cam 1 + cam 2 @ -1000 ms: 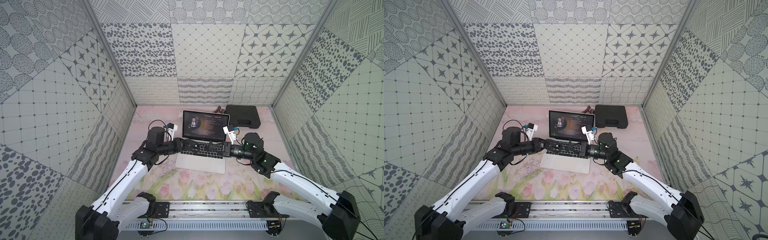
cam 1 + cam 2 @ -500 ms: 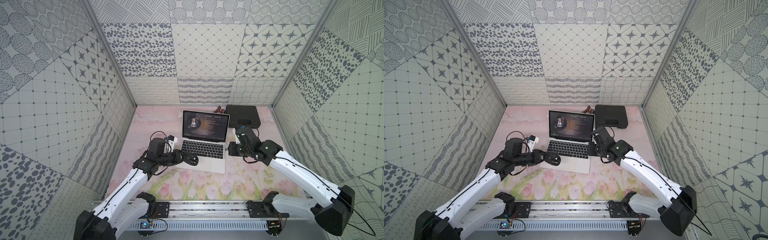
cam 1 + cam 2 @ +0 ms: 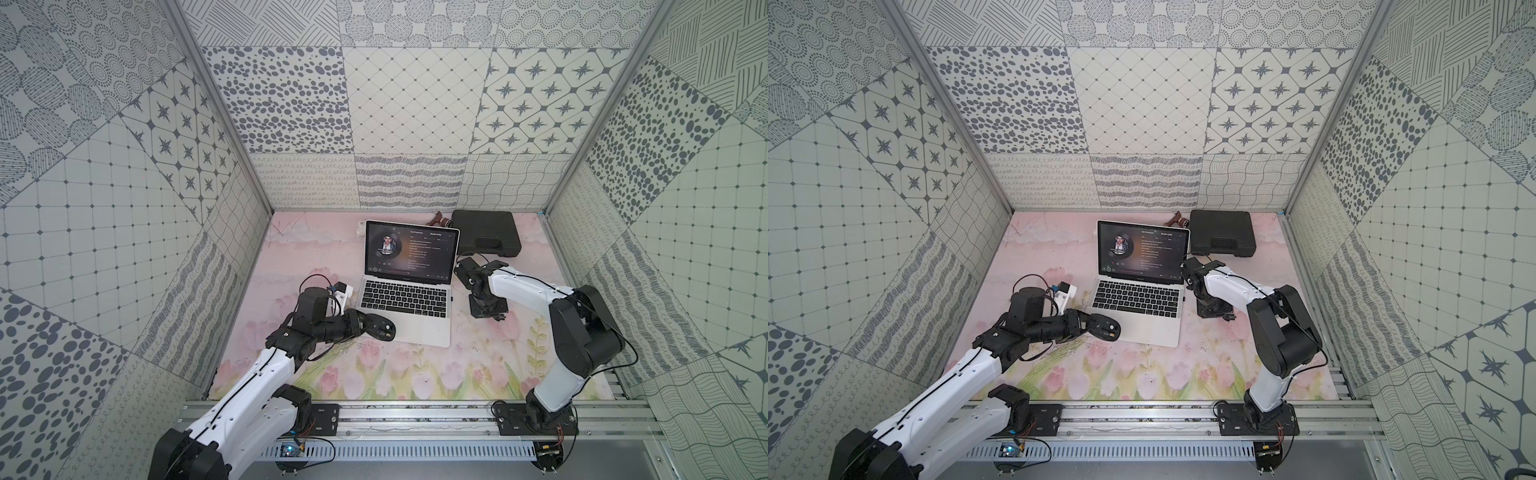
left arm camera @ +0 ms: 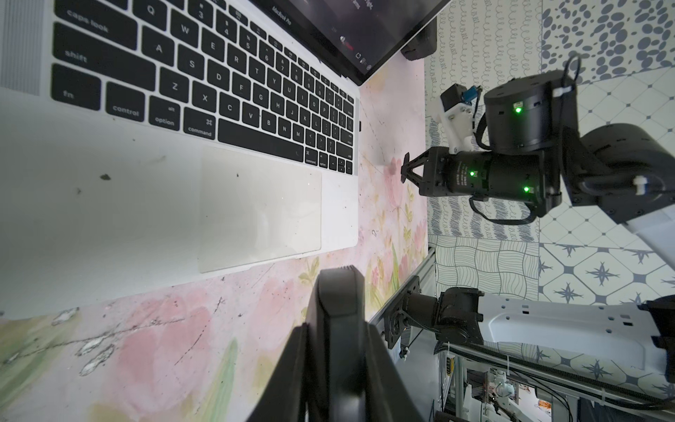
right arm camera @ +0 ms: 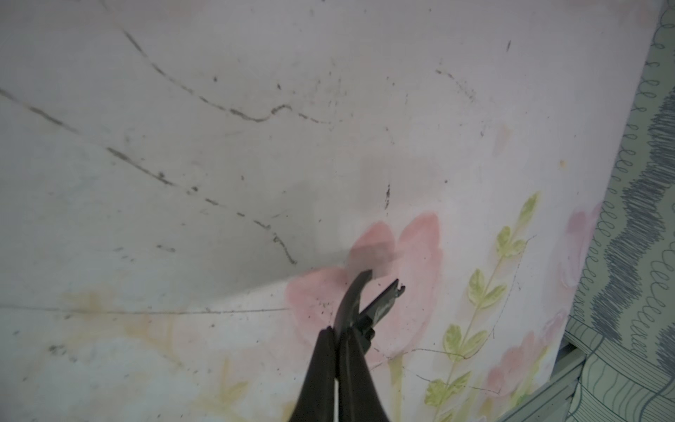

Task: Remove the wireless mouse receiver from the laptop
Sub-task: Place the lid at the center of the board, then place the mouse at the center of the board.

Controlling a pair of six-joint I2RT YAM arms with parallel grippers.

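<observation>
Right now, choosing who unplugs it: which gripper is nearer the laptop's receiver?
Right. The right gripper is just beside the receiver; the left gripper, holding the mouse, is across the laptop.

The left arm (image 3: 266, 370) is stretched low and forward from its base, with the forearm laid nearly level and turned inward. The left gripper (image 3: 371, 327) is held on its side, and its fingers (image 4: 296, 365) are clamped on either flank of a black mouse (image 4: 338, 310). The right arm (image 3: 528, 286) is folded sharply: the upper link is raised steeply, the elbow is carried high, and the white forearm is bent back inward. The right wrist is turned downward, so the right gripper (image 4: 404, 170) is pointed straight down. Its jaws are pressed together, and nothing is seen between them.
</observation>
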